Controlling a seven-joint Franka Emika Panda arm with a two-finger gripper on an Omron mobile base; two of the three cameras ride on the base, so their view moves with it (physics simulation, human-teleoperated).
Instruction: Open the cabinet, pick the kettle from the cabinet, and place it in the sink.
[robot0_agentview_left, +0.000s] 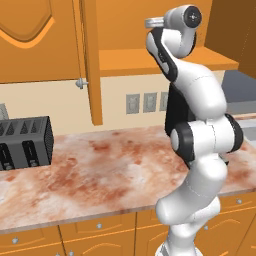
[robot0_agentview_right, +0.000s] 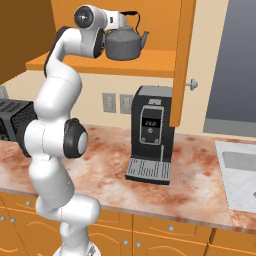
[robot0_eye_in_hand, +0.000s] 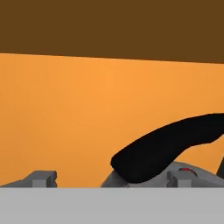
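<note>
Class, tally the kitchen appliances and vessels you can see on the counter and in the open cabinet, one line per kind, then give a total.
Kettle, in the cabinet: 1
Coffee machine, on the counter: 1
Toaster, on the counter: 1
Total: 3

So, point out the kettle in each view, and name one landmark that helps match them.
Left base view: I cannot make it out; the arm stands in front of the shelf.
Right base view: the kettle sits top centre on the cabinet shelf.
Hand view: its black handle and grey lid lie lower right.
Shared landmark: the orange cabinet.
</note>
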